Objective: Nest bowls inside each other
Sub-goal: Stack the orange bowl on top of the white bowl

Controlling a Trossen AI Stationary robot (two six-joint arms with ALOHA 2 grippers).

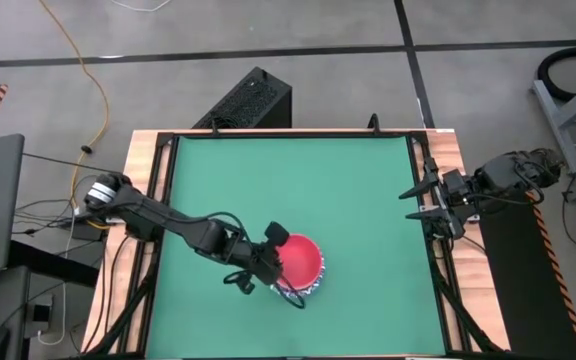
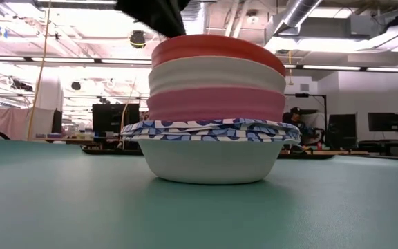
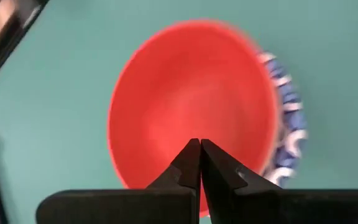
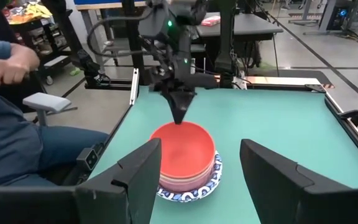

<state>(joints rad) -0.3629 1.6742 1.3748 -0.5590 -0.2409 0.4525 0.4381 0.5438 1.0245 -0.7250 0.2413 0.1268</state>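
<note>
The table top (image 1: 268, 190), filling the middle of the high view, is a smooth, matt green mat, framed by pale bare wood (image 1: 143, 150) along its left and right edges and by dark metal rails (image 1: 288, 132). The stacked bowls (image 2: 216, 111) at the centre of the low view look like firm, smooth plastic: the red bowl (image 3: 191, 93) on top is plain and smooth, and the lowest has a printed blue rim (image 2: 213, 129). The left gripper (image 3: 199, 163), at the bottom of its wrist view, is matt black plastic. The right gripper (image 4: 197, 174) has the same dull black finish. The floor (image 1: 268, 30) across the top of the high view is smooth grey concrete.
</note>
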